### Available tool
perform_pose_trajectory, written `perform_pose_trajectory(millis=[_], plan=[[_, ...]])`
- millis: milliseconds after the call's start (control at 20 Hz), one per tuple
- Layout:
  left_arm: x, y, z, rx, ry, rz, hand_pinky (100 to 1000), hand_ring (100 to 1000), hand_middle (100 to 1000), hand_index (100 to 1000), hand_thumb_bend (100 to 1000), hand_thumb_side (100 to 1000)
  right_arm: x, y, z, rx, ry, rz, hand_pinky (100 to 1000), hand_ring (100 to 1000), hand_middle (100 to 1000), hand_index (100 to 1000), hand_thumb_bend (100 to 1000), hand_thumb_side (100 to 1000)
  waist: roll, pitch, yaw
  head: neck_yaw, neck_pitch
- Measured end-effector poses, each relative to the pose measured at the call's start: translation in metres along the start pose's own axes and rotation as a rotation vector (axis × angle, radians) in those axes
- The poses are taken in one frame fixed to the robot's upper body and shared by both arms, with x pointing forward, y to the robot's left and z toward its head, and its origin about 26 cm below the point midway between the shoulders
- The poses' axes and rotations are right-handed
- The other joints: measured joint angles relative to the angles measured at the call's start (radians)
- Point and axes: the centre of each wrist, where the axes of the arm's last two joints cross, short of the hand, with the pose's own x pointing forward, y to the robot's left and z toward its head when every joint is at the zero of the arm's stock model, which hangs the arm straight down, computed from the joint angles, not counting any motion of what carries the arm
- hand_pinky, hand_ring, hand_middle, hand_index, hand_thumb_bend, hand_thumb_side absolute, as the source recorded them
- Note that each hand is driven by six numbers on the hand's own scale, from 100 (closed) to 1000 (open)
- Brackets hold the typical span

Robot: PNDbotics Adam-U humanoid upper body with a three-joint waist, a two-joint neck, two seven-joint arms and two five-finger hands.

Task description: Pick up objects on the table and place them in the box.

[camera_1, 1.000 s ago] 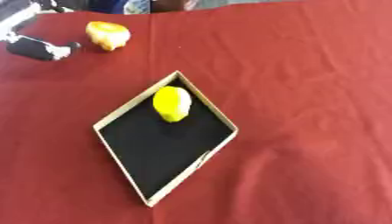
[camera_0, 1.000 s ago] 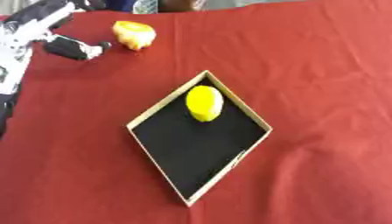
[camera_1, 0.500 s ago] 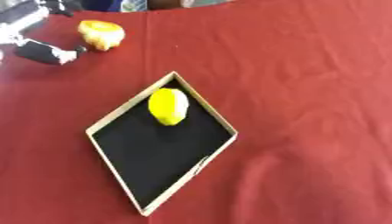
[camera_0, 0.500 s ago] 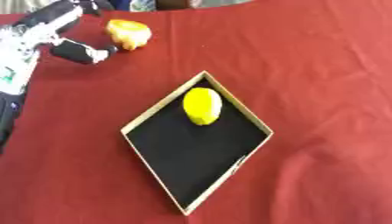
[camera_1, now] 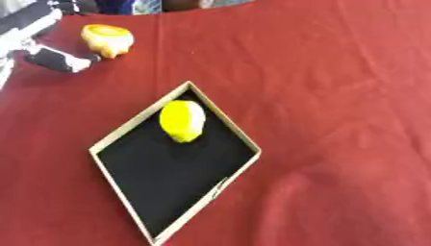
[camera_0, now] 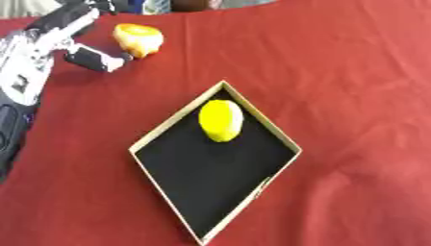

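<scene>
A flat box (camera_0: 176, 124) with a black floor and pale cardboard rim lies cornerwise on the red cloth. A yellow lemon (camera_0: 221, 120) rests inside it near the far corner. An orange-yellow fruit (camera_0: 138, 39) sits on the cloth at the upper left. My left hand (camera_0: 59, 32) is open at the far left, its thumb (camera_0: 97, 59) stretched out just short of the near side of the fruit, its fingers reaching along the fruit's far side. My right hand shows in neither view.
The red cloth (camera_0: 353, 96) covers the whole table. Its far edge runs along the top of the view, with blurred shapes beyond it. My left forearm (camera_0: 13, 115) runs down the left edge.
The camera has tilted, shifting the whole picture. My left hand has closed in on the orange-yellow fruit, its thumb now nearly at the fruit's near side. The lemon and box have not moved.
</scene>
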Motion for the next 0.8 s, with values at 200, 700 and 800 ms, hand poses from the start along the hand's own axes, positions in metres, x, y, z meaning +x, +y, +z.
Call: perform_pose_trajectory(millis=[200,700,800], plan=[[-0.0040,-0.0030,0.0007,-0.009,0.044,-0.031,895,881,910,915,267,100,0.0000,0.0006,-0.0013,0.006,0.000,-0.006,910,801,780,848,100,533,0.002,0.010,-0.009,0.011,-0.010],[-0.0050,-0.0030,-0.0007,0.022,0.076,-0.061,714,669,734,738,100,266,-0.0020,0.0036,-0.0003,0.010,0.011,-0.033,911,798,780,851,100,540,0.001,0.028,-0.014,0.025,-0.025],[-0.0046,-0.0031,-0.0010,0.067,0.070,-0.043,696,606,668,680,100,312,-0.0026,0.0040,0.0009,0.010,0.019,-0.037,911,798,779,851,100,540,0.000,0.030,-0.014,0.025,-0.025]])
